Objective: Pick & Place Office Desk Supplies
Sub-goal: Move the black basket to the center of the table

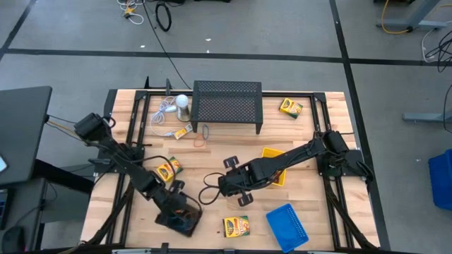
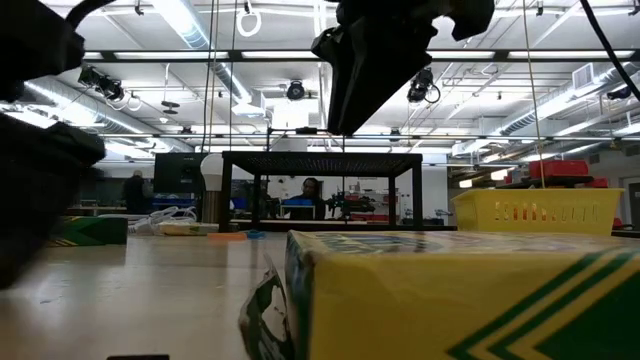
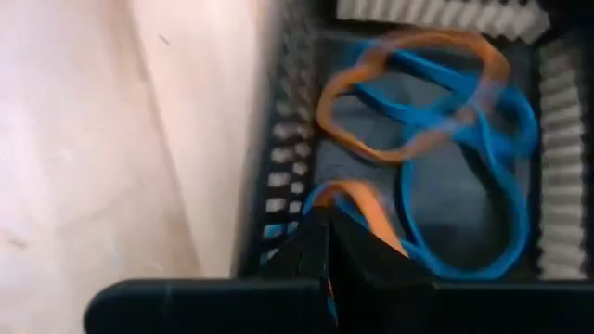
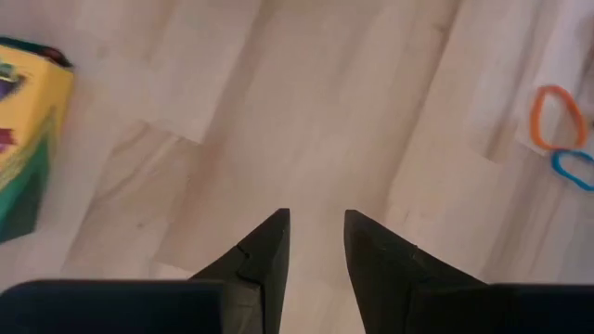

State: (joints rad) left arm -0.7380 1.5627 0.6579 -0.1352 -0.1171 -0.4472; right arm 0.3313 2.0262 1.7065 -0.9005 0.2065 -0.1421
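Note:
My left gripper (image 1: 183, 212) (image 3: 323, 232) is shut, pointing down into the black mesh tray (image 1: 176, 222) (image 3: 557, 186) near the table's near edge. Orange and blue rubber bands (image 3: 418, 102) lie on the tray's floor. My right gripper (image 1: 226, 185) (image 4: 316, 227) hangs open over bare wood at the table's middle, touching nothing. A crayon box (image 4: 28, 139) and two loose bands (image 4: 561, 134) lie on either side of it. More crayon boxes rest flat on the table (image 1: 169, 168) (image 1: 236, 226) (image 1: 290, 107). The yellow tray (image 1: 272, 154) lies partly under the right arm, and the blue tray (image 1: 287, 224) sits near the front. My left gripper comes from above into the black tray. An orange band (image 3: 371, 204) and a blue band (image 3: 316, 193) come out right beside its shut fingertips. The fingers hide the place of contact, so I cannot tell whether one band or both are pinched.
A large black mesh stand (image 1: 227, 102) and a white round object with cord (image 1: 182, 102) stand at the far side. A small crayon box (image 1: 182, 132) and loose bands (image 1: 203, 134) lie in front of the stand. Bare wood shows between the arms.

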